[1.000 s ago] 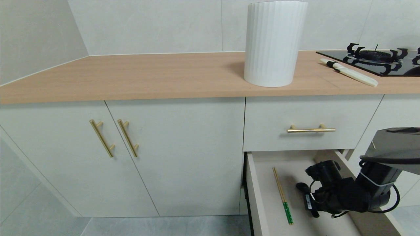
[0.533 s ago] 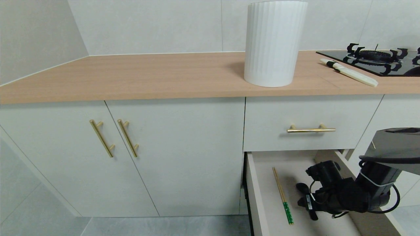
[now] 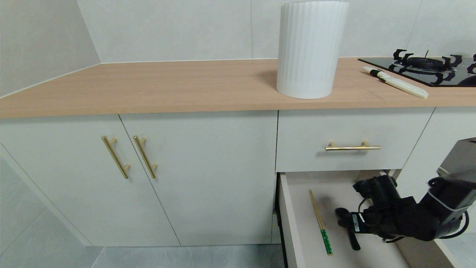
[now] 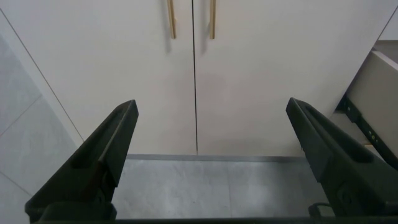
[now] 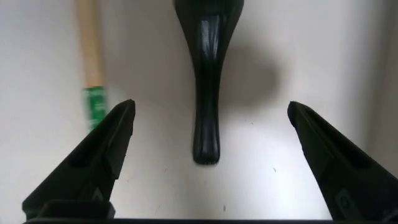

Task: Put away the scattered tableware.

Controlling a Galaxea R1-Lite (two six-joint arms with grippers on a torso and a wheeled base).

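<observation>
My right hand [image 5: 209, 112] spread wide over the open drawer [image 3: 288, 223]; holding nothing.
Black spoon [image 5: 206, 43] lies on the drawer floor beside the chopsticks [image 3: 319, 223]; I judge it light, stiff, slick; pinch mid-handle.

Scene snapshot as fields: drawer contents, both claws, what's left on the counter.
drawer: lower one, open
in drawer: chopsticks and black spoon, side by side, apart
right claw: open, over the black spoon's handle
left claw: open, facing the cabinet doors
on counter: knife beside the hob, white ribbed canister
</observation>
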